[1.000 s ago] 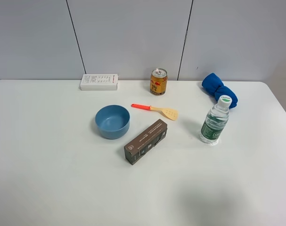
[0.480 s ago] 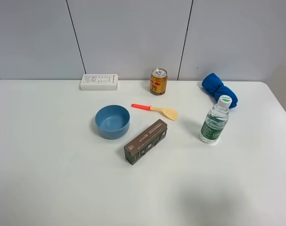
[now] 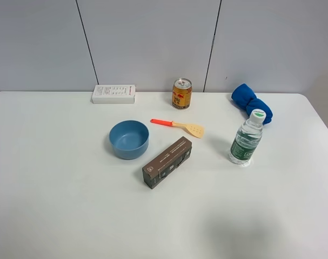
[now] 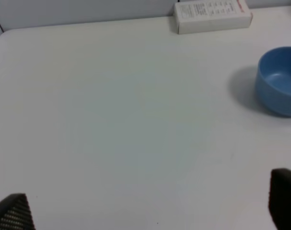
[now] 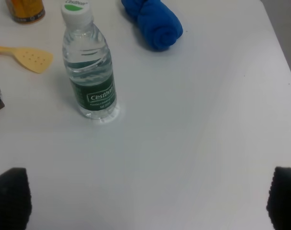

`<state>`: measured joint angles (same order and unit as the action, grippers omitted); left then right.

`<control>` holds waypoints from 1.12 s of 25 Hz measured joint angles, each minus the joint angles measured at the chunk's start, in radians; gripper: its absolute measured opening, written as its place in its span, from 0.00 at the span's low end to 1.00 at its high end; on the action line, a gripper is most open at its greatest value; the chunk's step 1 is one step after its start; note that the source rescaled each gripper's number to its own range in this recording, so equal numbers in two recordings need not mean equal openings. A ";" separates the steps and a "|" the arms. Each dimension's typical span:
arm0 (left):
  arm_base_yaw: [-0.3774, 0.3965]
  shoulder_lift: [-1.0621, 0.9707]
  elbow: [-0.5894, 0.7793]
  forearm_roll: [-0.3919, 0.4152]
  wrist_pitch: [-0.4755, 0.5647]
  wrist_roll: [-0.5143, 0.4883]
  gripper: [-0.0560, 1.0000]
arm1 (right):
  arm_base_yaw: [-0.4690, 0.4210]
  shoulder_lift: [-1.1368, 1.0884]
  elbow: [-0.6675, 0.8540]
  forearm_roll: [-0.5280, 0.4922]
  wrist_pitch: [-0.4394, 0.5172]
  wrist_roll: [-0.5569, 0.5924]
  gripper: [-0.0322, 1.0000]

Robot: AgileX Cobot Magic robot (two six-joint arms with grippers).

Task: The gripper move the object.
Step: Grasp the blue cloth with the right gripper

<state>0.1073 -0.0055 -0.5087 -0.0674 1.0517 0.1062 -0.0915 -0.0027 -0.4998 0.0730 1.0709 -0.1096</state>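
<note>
The royal-blue rolled cloth point(image 3: 251, 102) lies at the back right of the white table point(image 3: 55, 205), just behind a water bottle point(image 3: 246, 138). In the right wrist view the cloth point(image 5: 154, 19) lies beyond the bottle point(image 5: 89, 72). My right gripper point(image 5: 147, 201) is open, its black fingertips point(image 5: 11, 199) wide apart at the frame's lower corners, well short of the cloth. My left gripper point(image 4: 150, 206) is open over bare table, with the paler blue bowl point(image 4: 279, 87) off to one side. No arm shows in the exterior view.
A blue bowl point(image 3: 129, 139), a dark brown box point(image 3: 167, 162), an orange-handled spatula point(image 3: 180, 126), a gold can point(image 3: 181, 93) and a white box point(image 3: 114, 94) stand around the table's middle and back. A grey panelled wall stands behind.
</note>
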 joint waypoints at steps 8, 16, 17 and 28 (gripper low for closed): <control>0.000 0.000 0.000 0.000 0.000 0.000 1.00 | 0.000 0.000 0.000 0.000 0.000 0.000 1.00; 0.000 0.000 0.000 0.000 0.000 0.000 1.00 | 0.000 0.000 -0.020 0.000 -0.002 0.000 1.00; 0.000 0.000 0.000 0.000 0.000 0.000 1.00 | 0.000 0.000 -0.043 -0.002 -0.010 0.000 1.00; 0.000 0.000 0.000 0.000 0.000 0.000 1.00 | 0.000 0.338 -0.505 -0.102 -0.023 0.012 1.00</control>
<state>0.1073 -0.0055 -0.5087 -0.0674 1.0517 0.1062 -0.0915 0.3354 -1.0051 -0.0293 1.0477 -0.0974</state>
